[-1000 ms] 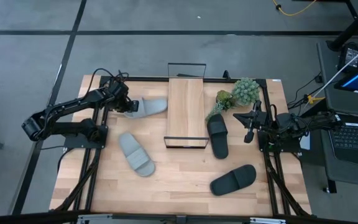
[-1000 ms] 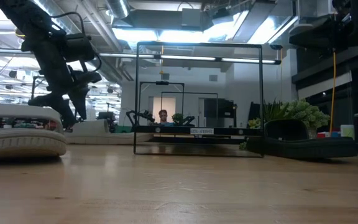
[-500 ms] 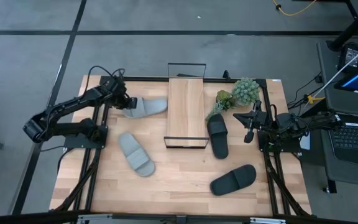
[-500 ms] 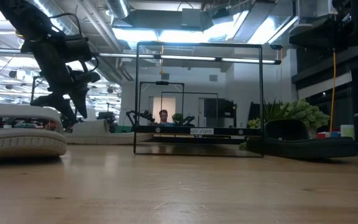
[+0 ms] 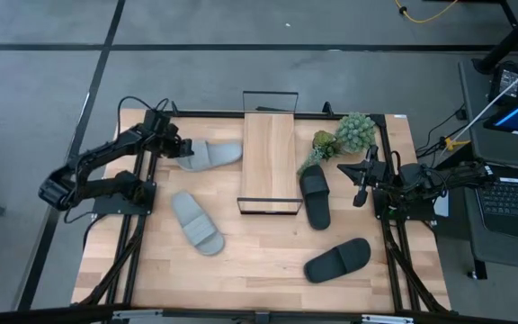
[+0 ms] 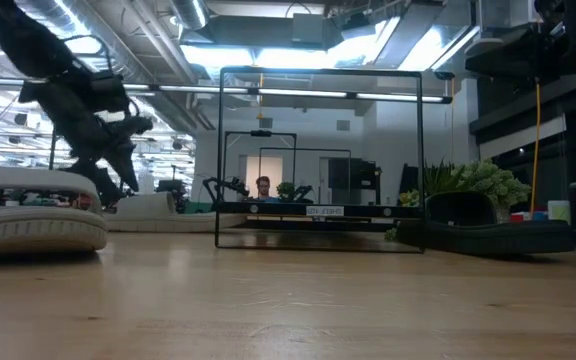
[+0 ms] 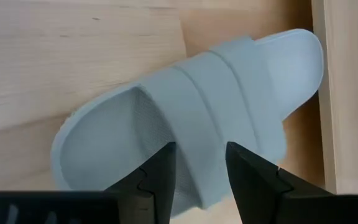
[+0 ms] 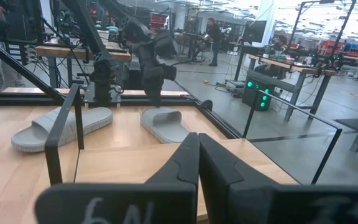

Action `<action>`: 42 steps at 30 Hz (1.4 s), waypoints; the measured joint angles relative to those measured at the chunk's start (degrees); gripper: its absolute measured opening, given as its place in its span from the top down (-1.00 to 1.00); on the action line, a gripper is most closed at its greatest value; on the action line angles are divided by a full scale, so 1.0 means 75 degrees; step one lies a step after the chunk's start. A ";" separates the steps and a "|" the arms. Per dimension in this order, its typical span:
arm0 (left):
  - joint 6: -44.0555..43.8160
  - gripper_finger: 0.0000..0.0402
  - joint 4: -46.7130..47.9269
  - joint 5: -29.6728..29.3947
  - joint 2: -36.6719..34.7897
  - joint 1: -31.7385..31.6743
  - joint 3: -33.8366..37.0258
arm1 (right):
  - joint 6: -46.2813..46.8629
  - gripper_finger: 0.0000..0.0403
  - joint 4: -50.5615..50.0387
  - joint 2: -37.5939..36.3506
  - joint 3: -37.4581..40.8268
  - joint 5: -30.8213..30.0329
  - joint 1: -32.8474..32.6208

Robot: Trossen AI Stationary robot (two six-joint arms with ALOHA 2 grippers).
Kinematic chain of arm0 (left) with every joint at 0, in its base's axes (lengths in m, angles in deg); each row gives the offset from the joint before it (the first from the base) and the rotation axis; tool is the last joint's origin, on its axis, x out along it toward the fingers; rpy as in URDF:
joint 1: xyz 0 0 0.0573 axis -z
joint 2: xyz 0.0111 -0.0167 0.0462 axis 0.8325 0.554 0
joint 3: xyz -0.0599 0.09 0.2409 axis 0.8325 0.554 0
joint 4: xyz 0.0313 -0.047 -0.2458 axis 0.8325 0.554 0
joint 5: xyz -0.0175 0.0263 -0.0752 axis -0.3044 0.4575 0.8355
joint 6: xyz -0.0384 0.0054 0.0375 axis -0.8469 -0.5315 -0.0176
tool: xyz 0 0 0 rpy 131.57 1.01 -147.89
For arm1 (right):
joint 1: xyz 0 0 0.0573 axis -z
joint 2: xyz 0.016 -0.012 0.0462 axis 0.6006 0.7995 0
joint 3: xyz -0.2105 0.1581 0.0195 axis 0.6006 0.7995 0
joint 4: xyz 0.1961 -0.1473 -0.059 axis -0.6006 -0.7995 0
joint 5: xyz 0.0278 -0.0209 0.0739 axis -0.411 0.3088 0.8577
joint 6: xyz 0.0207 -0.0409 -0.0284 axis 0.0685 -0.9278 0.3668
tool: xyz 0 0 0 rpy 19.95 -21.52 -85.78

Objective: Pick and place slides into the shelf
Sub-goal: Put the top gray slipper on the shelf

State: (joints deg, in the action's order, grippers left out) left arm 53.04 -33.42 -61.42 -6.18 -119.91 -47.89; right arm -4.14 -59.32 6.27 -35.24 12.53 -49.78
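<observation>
The left gripper point(image 5: 173, 147) hangs over the toe end of a grey slide point(image 5: 207, 155) at the back left of the table point(image 5: 259, 270). Its two fingers point(image 7: 160, 177) are apart and hold nothing. In the left wrist view the grey slide point(image 7: 191, 118) lies flat just past the fingers, with its broad strap across the middle. The heel end of this slide is just beside the shelf point(image 5: 269, 162).

The shelf stands in the middle of the table, near the back. It has a light wood top and a thin black wire frame. No slide shows on its top.

The second grey slide point(image 5: 196, 222) lies flat on the table, nearer the front, well apart from the first. In the low view it point(image 6: 33, 210) sits big at the left edge, and the left gripper point(image 6: 118, 160) hangs above the table behind it.

A black slide point(image 5: 314, 195) lies just to the right of the shelf. The other black slide point(image 5: 337, 259) lies near the front right of the table.

A green plant point(image 5: 344, 135) sits at the back right, near the first black slide.

The right gripper point(image 5: 360, 193) waits at the right edge of the table. Its fingers point(image 8: 188, 162) are pressed together and hold nothing.
</observation>
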 joint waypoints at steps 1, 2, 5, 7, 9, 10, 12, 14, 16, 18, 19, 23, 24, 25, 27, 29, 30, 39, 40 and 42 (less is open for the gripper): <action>-0.0081 0.34 -0.0148 0.0104 0.0000 -0.0095 0.0154 | -0.0008 0.95 0.0003 0.0000 0.0000 0.0000 -0.0003; -0.0116 0.34 -0.0335 0.0269 0.0003 -0.0194 0.0301 | -0.0008 0.95 0.0003 -0.0001 0.0000 0.0000 -0.0003; -0.0131 0.34 -0.0826 0.0691 0.0003 -0.0434 0.0508 | -0.0008 0.95 0.0041 0.0001 0.0000 0.0001 0.0000; -0.0132 0.34 -0.0863 0.0714 0.0003 -0.0536 0.0547 | -0.0005 0.95 0.0073 -0.0002 0.0000 0.0000 -0.0002; -0.0131 0.34 -0.0900 0.0714 0.0003 -0.0575 0.0546 | -0.0005 0.95 0.0073 -0.0002 0.0000 0.0000 0.0000; -0.0125 0.34 -0.0901 0.0717 0.0003 -0.0580 0.0546 | -0.0005 0.95 0.0073 -0.0002 0.0000 0.0000 0.0000; -0.0094 0.34 -0.0898 0.0778 0.0003 -0.0577 0.0546 | -0.0005 0.95 0.0076 -0.0002 0.0000 0.0000 -0.0003; -0.0056 0.34 -0.0895 0.0801 0.0003 -0.0577 0.0548 | -0.0005 0.95 0.0100 -0.0002 0.0000 0.0001 -0.0002; 0.0080 0.34 -0.0892 0.0801 0.0003 -0.0577 0.0547 | -0.0029 0.95 0.0114 -0.0002 0.0000 0.0002 -0.0002; 0.0108 0.34 -0.0891 0.0801 0.0003 -0.0577 0.0546 | -0.0108 0.95 0.0119 -0.0002 0.0000 0.0003 0.0000; 0.0111 0.34 -0.0892 0.0799 0.0003 -0.0577 0.0548 | -0.0112 0.95 0.0130 -0.0002 0.0000 0.0002 -0.0003; 0.0196 0.34 -0.0888 0.0801 0.0003 -0.0577 0.0546 | -0.0122 0.95 0.0150 -0.0002 0.0000 0.0002 0.0000; 0.0235 0.34 -0.0887 0.0803 0.0003 -0.0577 0.0546 | -0.0122 0.95 0.0158 -0.0002 0.0000 0.0000 -0.0003; 0.0291 0.34 -0.0887 0.0822 0.0003 -0.0577 0.0546 | -0.0125 0.95 0.0168 -0.0002 0.0000 0.0000 0.0000; 0.0348 0.34 -0.0886 0.0974 0.0003 -0.0577 0.0546 | -0.0131 0.95 0.0172 -0.0002 0.0000 0.0003 -0.0003; 0.0445 0.34 -0.0882 0.1155 0.0003 -0.0577 0.0546 | -0.0136 0.95 0.0172 -0.0002 0.0000 0.0003 0.0000; 0.0493 0.34 -0.0881 0.1183 0.0003 -0.0577 0.0546 | -0.0136 0.95 0.0172 -0.0002 0.0000 0.0003 -0.0003; 0.0466 0.34 -0.1591 0.1238 0.0201 -0.0577 0.1099 | -0.0138 0.95 0.0169 -0.0002 0.0000 0.0003 -0.0002; 0.0419 0.34 -0.1931 0.1328 0.0267 -0.0579 0.1256 | -0.0139 0.95 0.0171 -0.0002 0.0000 0.0003 -0.0001; 0.0171 0.34 -0.2692 0.1574 0.0444 -0.0583 0.1531 | -0.0139 0.95 0.0172 -0.0002 0.0000 0.0003 -0.0003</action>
State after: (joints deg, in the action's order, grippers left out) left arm 54.32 -53.61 -49.62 -2.85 -124.28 -36.41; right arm -5.18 -58.03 6.25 -35.24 12.56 -49.80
